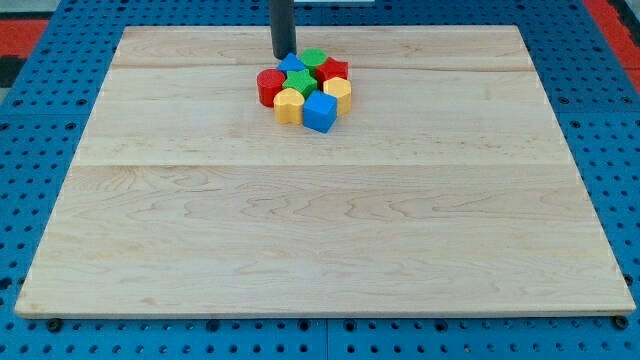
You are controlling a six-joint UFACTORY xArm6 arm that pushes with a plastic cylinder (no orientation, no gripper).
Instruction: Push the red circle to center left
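Note:
The red circle (270, 86) is a short red cylinder at the left end of a tight cluster of blocks near the top middle of the wooden board (320, 230). My tip (284, 55) rests on the board just above the cluster, up and slightly right of the red circle, close to the blue block (292, 64) at the cluster's top. The cluster also holds a green round block (314, 57), a green star-like block (301, 80), a red star-like block (332, 70), a yellow heart (288, 104), a yellow block (338, 93) and a blue cube (320, 111).
The board lies on a blue perforated table (40, 150) that shows around all its edges. A red area (25, 30) shows at the view's top left corner.

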